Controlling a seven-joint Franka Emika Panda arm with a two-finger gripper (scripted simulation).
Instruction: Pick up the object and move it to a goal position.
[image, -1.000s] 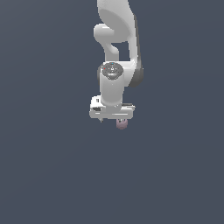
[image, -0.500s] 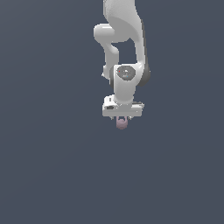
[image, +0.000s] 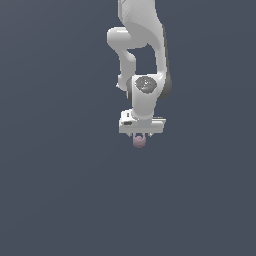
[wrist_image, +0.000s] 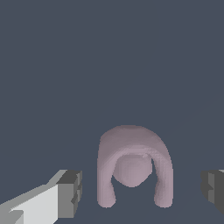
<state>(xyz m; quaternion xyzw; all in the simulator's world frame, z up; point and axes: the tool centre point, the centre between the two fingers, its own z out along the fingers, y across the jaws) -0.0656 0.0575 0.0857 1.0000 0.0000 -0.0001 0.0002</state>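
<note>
Straddling the object (wrist_image: 132, 168), my gripper (wrist_image: 142, 192) stands wide, one finger (wrist_image: 70, 192) on each side with clear gaps, so nothing is gripped. In the exterior view the object (image: 139, 141) sits directly beneath my gripper (image: 140, 134), centred for closing.

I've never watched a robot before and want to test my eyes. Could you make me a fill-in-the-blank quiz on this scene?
1. The small rounded object is pale ____ in colour.
2. In the wrist view, the object sits ____ the two dark fingertips.
3. The hand is ____, with gaps on both sides of the object.
4. The arm is coloured ____.

Missing words: pink; between; open; white
</note>
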